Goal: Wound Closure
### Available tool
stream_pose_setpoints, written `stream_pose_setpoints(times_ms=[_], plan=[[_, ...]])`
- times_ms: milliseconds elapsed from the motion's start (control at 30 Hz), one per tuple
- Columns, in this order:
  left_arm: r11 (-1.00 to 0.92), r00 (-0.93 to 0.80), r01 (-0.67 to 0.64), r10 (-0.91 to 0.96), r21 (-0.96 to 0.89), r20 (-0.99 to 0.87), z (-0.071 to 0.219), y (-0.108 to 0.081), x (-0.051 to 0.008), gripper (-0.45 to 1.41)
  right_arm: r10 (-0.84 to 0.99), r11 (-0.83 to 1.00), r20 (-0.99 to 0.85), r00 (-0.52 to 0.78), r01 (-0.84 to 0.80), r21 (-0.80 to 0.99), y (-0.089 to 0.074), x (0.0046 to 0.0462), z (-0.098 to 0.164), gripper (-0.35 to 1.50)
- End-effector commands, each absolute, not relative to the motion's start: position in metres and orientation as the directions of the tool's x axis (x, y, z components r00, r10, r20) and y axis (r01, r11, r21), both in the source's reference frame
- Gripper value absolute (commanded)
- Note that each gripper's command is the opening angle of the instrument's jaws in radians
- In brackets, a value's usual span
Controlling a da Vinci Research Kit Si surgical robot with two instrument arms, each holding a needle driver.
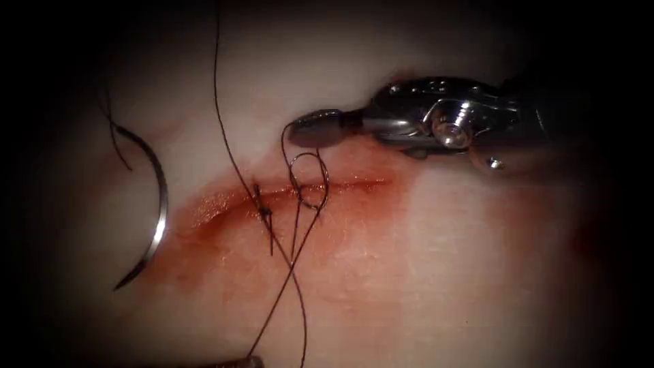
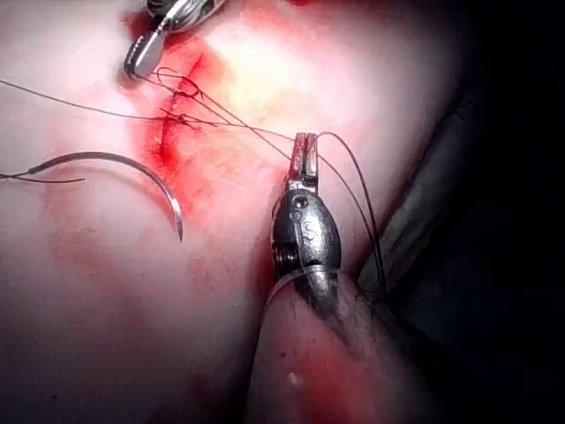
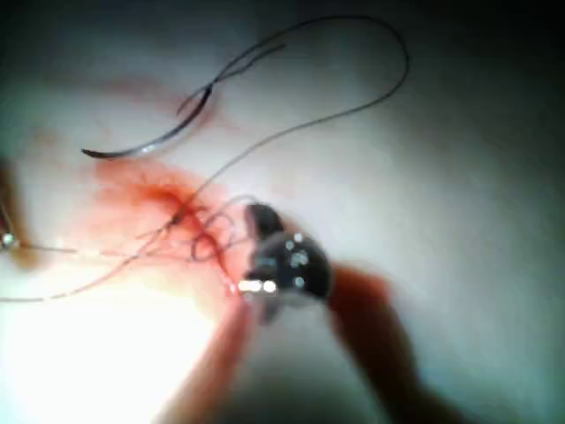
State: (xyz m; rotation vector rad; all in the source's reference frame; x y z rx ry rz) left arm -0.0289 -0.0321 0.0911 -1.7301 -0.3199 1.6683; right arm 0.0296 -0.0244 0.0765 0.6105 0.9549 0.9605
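Needle: curved, laid free on the tissue, well to the left of the cut; held by neither tool and not driven into the tissue. One end carries the thread; the pointed end is directed away from the cut.

Cut: a shallow slit ringed with red fluid. A knot with short tails is seated across it.

Thread: a small loop is formed above the cut just beside the knot; two strands are crossed below it.

Right tool: jaws are seen clenched on the thread at the top of the loop, above the cut.

Left tool: jaws are seen closed on a strand of thread, off to the side of the cut. Its tip is glimpsed at the lower edge of the endoscope view.
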Motion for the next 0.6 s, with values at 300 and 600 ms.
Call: stream_pose_setpoints(times_ms=[300, 600], plan=[[-0.721, 0.139, -0.281, 0.622, -0.633, -0.771, 0.0914, -0.0328, -0.0292, -0.45, 0.927, -0.287, 0.153, -0.341, -0.387, 0.876, -0.0260, 0.0279, 0.0759, -0.35], [-0.720, 0.139, -0.279, 0.624, -0.635, -0.769, 0.0910, -0.0330, -0.0291, -0.45, 0.731, -0.631, 0.501, -0.463, -0.176, 0.756, -0.0270, 0.0285, 0.0767, -0.35]])
